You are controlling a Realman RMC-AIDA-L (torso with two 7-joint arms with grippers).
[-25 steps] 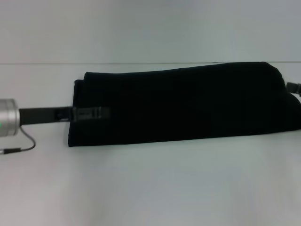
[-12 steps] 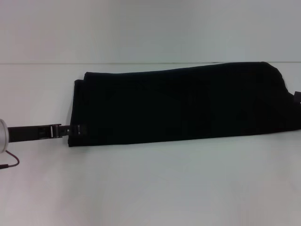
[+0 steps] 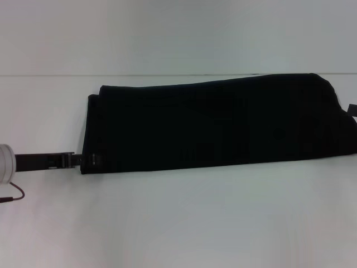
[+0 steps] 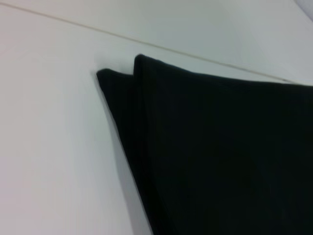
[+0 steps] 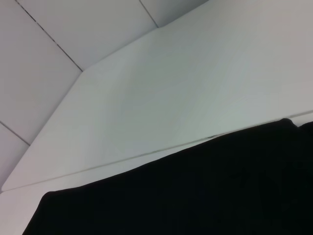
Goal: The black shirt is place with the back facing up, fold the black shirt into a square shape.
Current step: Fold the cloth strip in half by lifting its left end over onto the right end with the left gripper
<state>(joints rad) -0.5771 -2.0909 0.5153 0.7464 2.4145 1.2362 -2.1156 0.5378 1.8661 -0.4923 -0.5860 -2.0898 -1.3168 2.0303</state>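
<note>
The black shirt (image 3: 217,125) lies on the white table as a long folded band, running from left to right, with no lettering showing. Its doubled left end shows in the left wrist view as two stacked corners of the black shirt (image 4: 225,152). My left gripper (image 3: 83,160) reaches in low from the left and meets the shirt's near left corner. Only a small dark part of my right gripper (image 3: 352,109) shows, at the shirt's right end by the frame edge. In the right wrist view the black shirt (image 5: 195,196) fills the lower part of the picture.
The white table (image 3: 178,223) stretches bare in front of the shirt. A thin seam runs across it just behind the shirt. A thin cable (image 3: 14,195) hangs off my left wrist.
My left gripper has slid from the middle of the shirt's left end toward its near left corner and drawn back leftward. The shirt has kept its shape.
</note>
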